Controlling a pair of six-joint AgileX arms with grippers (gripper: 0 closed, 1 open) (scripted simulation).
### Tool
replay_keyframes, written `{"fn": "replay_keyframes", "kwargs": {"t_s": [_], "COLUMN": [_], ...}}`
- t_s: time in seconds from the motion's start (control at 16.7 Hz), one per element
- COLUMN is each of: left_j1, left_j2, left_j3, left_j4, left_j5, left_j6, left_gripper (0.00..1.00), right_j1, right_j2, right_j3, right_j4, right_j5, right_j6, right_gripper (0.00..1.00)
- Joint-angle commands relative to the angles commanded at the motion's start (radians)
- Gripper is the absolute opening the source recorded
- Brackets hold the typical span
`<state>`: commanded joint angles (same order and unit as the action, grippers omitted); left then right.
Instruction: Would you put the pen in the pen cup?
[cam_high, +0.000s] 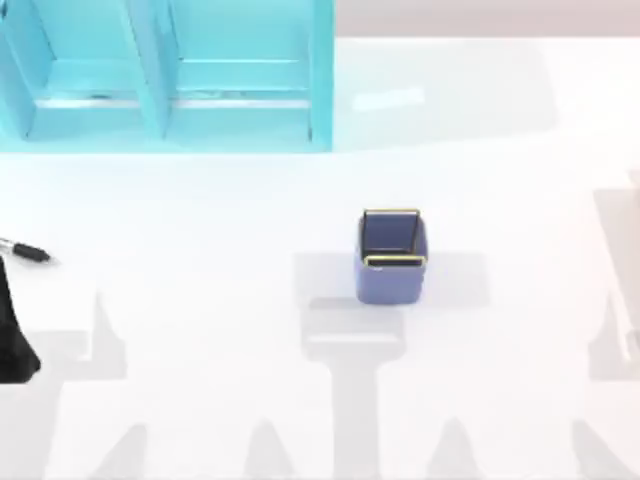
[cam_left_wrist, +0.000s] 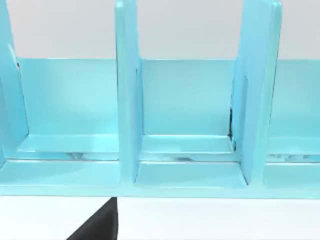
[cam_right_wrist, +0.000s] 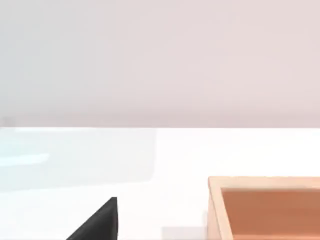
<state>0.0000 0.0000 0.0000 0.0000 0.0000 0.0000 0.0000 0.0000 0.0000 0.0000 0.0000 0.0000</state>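
Note:
The pen (cam_high: 27, 251), silver-grey with a black end, lies flat on the white table at the far left edge of the top view. The pen cup (cam_high: 392, 257), blue-violet with a thin gold rim, stands upright near the table's middle, well to the right of the pen. My left arm (cam_high: 12, 335) shows as a black shape at the left edge, just in front of the pen and apart from it. A black part of my left gripper (cam_left_wrist: 99, 224) shows in the left wrist view, facing the shelf. A black part of my right gripper (cam_right_wrist: 99, 224) hangs over bare table.
A large turquoise shelf unit (cam_high: 165, 75) with upright dividers (cam_left_wrist: 127, 100) stands at the back left. A light wooden box (cam_right_wrist: 265, 207) with an orange-brown inside sits near my right gripper. White table lies open between pen and cup.

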Motion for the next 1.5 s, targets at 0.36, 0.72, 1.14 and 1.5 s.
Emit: {"fn": "replay_keyframes", "kwargs": {"t_s": [0.36,0.72,1.14,1.5], "left_j1": [0.043,0.177,0.355,0.465], "left_j2": [0.107,0.568,1.271,1.637], "left_j3": [0.065,0.281,0.560,0.737], "left_j4": [-0.005,-0.034,-0.083,-0.100], "left_j5": [0.044,0.216,0.444,0.573], "left_j6": [-0.073,-0.321,-0.655,-0.846], "left_gripper": [1.00,1.00,1.00,1.00], "right_j1": [0.000,0.000,0.000,0.000], "right_j2": [0.000,0.000,0.000,0.000], "right_j3": [0.000,0.000,0.000,0.000], "right_j4": [0.000,0.000,0.000,0.000], "right_j5": [0.000,0.000,0.000,0.000], "right_j6": [0.000,0.000,0.000,0.000], "right_gripper": [1.00,1.00,1.00,1.00]}}
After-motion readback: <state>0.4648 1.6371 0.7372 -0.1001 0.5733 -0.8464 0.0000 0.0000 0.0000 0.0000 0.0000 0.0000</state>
